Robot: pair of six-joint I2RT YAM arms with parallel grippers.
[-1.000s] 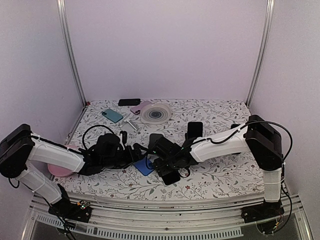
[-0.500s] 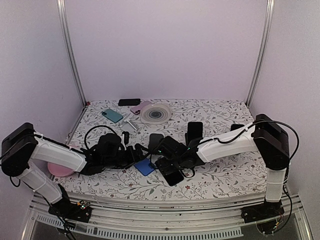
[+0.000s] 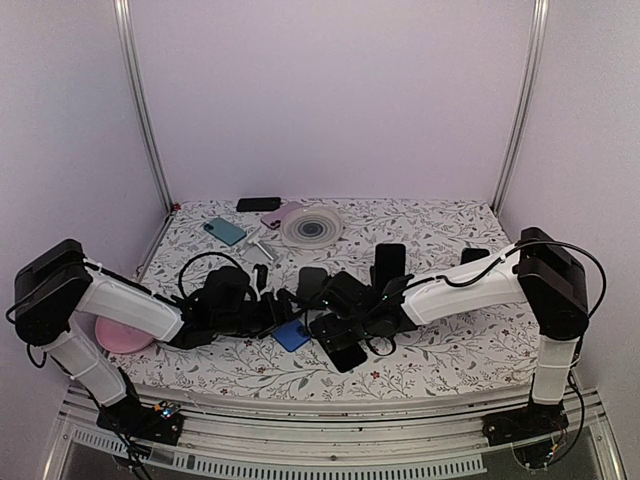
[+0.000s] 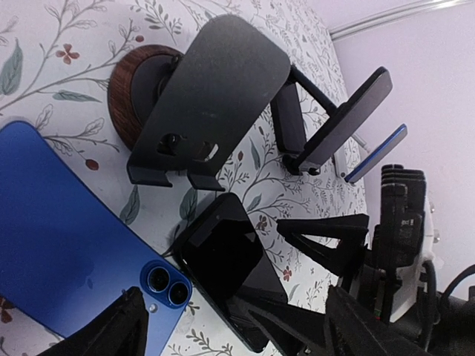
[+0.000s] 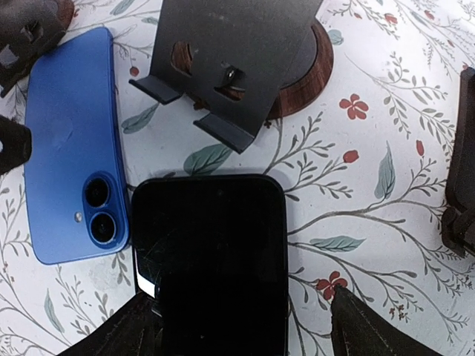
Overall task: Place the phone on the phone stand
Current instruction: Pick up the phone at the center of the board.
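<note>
Your floral tablecloth (image 3: 450, 350) sits inside lilac walls (image 3: 330, 100). A pink bowl (image 3: 122, 341) is partly hidden behind the left arm (image 3: 125, 305). The black phone (image 5: 211, 259) lies flat before the phone stand (image 5: 237, 52), between the wide-spread fingers of the right gripper (image 5: 245, 326); the left gripper (image 4: 234, 324) gapes wide too.

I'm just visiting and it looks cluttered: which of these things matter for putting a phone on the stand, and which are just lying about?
In the job: empty black stand on a round wooden base; glossy black phone lying face up; blue phone lying face down, possibly.
Lying about: teal phone; white round dish; pink bowl; dark phone propped on a second stand.
</note>
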